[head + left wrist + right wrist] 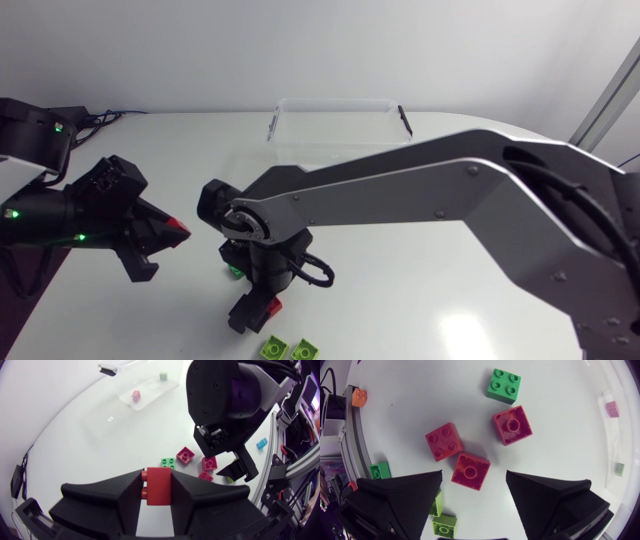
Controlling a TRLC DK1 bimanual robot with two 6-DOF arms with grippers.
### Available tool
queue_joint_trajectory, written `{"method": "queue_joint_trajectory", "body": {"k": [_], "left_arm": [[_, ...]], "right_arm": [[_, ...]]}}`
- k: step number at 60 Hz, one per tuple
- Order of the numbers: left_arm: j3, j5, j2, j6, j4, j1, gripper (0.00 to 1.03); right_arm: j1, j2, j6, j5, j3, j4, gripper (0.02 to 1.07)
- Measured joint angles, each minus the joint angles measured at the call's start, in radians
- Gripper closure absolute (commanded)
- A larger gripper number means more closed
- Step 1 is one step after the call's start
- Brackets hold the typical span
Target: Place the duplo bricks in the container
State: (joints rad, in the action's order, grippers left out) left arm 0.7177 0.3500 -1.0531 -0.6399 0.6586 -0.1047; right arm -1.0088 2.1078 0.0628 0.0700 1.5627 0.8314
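Currently on the white table (450, 300), largest first:

- Silver-grey right arm (420, 190), entering from the right and reaching past the middle.
- Dark left arm (60, 210), at the left side.
- Clear plastic rectangular container (340, 101), at the far edge, well apart from both grippers.
- Left gripper (158, 491), fingers clamped on a red duplo brick (159, 480).
- Right gripper (474, 474), fingers apart, hanging over a cluster of bricks.
- Upside-down red brick (470, 470), lying below and between the right gripper's fingers.
- Red four-stud brick (444, 441) and a second upside-down red brick (512, 425), just ahead of it.
- Green four-stud brick (504, 385), farther ahead.
- Two lime-green bricks (288, 348), side by side at the near edge.
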Motion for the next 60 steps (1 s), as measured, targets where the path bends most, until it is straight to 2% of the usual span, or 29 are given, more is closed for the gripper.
{"method": "queue_joint_trajectory", "body": {"k": [4,13,30,41,50,60], "left_arm": [[0.014,0.014,0.0,0.0,0.0,0.013,0.76],[0.048,0.034,0.0,0.0,0.002,0.039,0.76],[0.147,0.069,-0.05,0.0,0.008,0.077,0.76],[0.231,0.088,-0.121,0.014,-0.021,0.075,0.75],[0.293,0.09,-0.175,0.06,-0.069,0.043,0.75],[0.355,0.091,-0.258,0.129,-0.151,-0.032,0.75]], "right_arm": [[-0.002,0.01,0.0,0.0,0.005,0.001,0.42],[-0.006,0.025,-0.007,0.0,0.005,0.004,0.81],[-0.005,0.0,-0.022,-0.003,-0.03,-0.022,0.81],[0.036,-0.115,-0.026,-0.024,-0.111,-0.026,0.81],[0.089,-0.238,-0.035,-0.043,-0.163,-0.035,0.81],[0.168,-0.367,-0.041,-0.049,-0.213,-0.037,0.81]]}}
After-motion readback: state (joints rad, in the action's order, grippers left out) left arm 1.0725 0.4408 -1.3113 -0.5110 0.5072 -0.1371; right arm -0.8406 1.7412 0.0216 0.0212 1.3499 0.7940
